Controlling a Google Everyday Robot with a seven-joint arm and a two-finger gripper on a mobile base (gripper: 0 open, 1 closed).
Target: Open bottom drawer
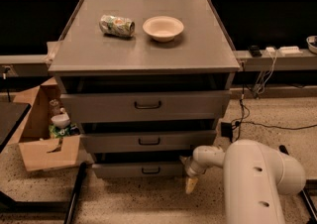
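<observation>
The bottom drawer (124, 170) is the lowest and narrowest grey front of the cabinet, with a small dark bar handle (150, 170). It looks closed or nearly so. My white arm (257, 178) reaches in from the lower right. My gripper (190, 182) hangs near the floor just right of the bottom drawer's right end, its yellowish fingertips pointing down. It is well right of the handle and holds nothing I can see.
The middle drawer (148, 141) and top drawer (146, 105) sit above. A crushed can (117, 25) and a white bowl (163, 28) lie on the cabinet top. An open cardboard box (42, 134) stands at left; cables (247, 114) trail on the floor at right.
</observation>
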